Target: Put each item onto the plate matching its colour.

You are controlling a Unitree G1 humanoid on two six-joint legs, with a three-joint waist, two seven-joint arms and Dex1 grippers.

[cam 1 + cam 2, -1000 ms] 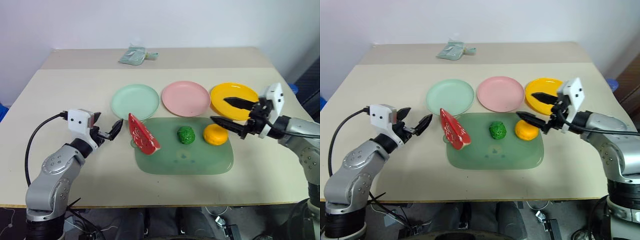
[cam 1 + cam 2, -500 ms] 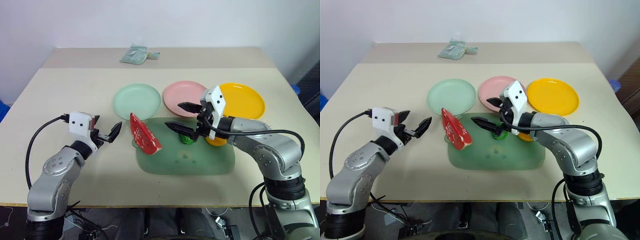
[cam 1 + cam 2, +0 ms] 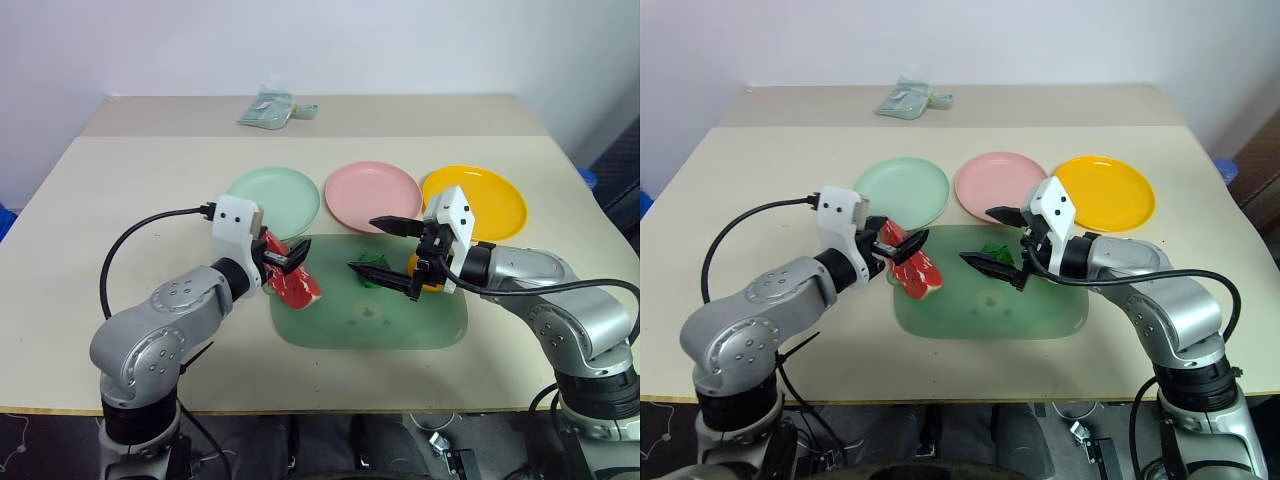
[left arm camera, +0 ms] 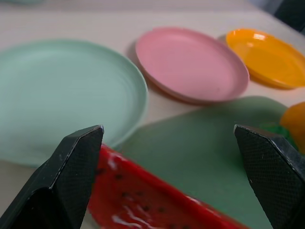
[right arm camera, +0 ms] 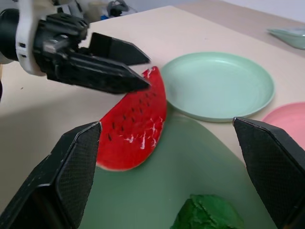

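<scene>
The left gripper point(image 3: 285, 259) has swung in, fingers wide astride the watermelon wedge point(image 3: 290, 280); right gripper point(image 3: 390, 255) fingers wide.

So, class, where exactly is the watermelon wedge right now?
In the head views, the watermelon wedge stands at the green mat's left edge, between the left gripper's open fingers, below the mint plate.
</scene>
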